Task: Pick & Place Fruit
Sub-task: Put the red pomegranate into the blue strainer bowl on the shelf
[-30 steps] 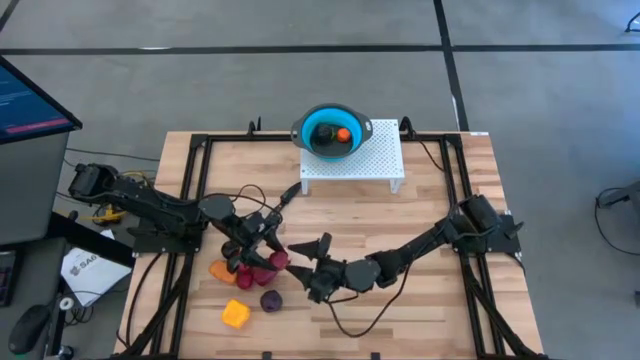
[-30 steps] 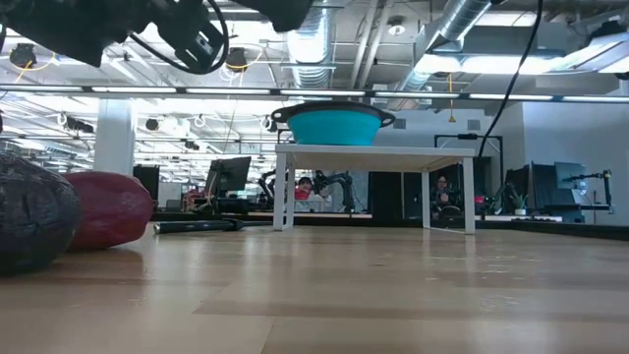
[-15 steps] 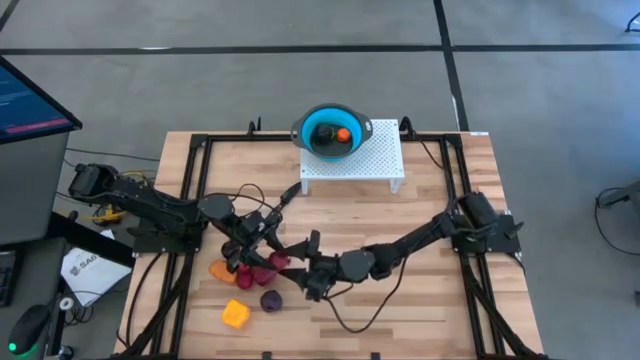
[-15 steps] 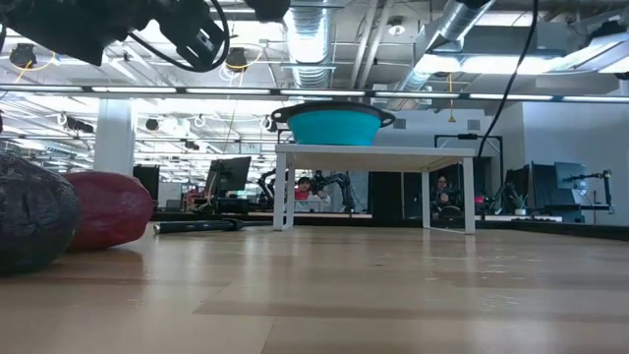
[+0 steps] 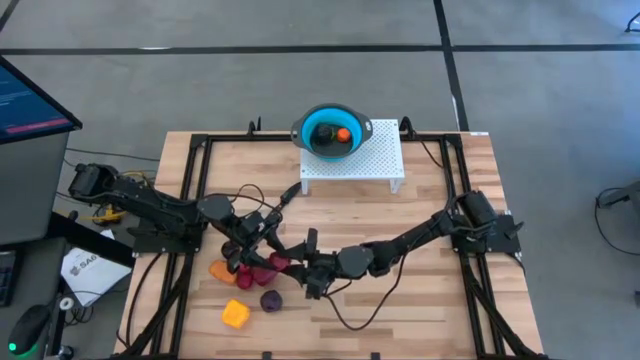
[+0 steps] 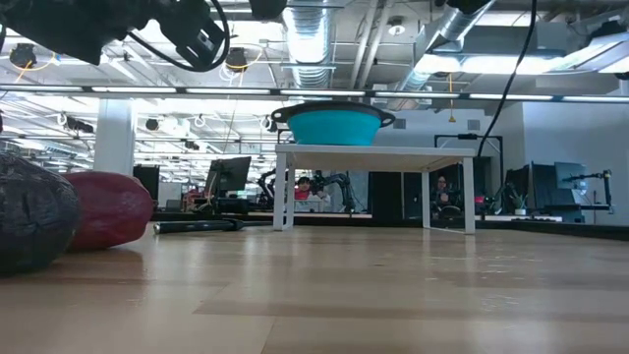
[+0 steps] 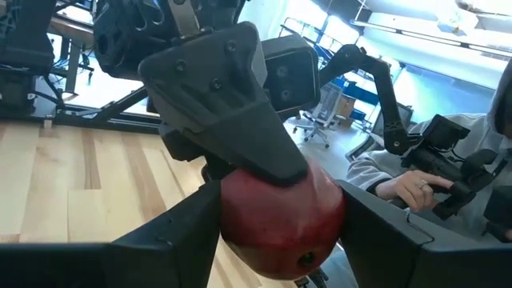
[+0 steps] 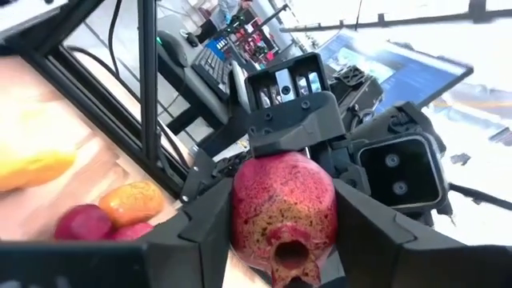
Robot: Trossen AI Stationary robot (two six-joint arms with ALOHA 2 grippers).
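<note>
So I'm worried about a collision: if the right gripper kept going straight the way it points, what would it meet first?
Most likely the left gripper. The right gripper, closed around a red pomegranate, points straight at it, apparently close behind the fruit, though depth is hard to judge.

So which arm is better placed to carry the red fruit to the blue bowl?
Neither stands out: the left hand grips the red fruit, and so does the right hand.
</note>
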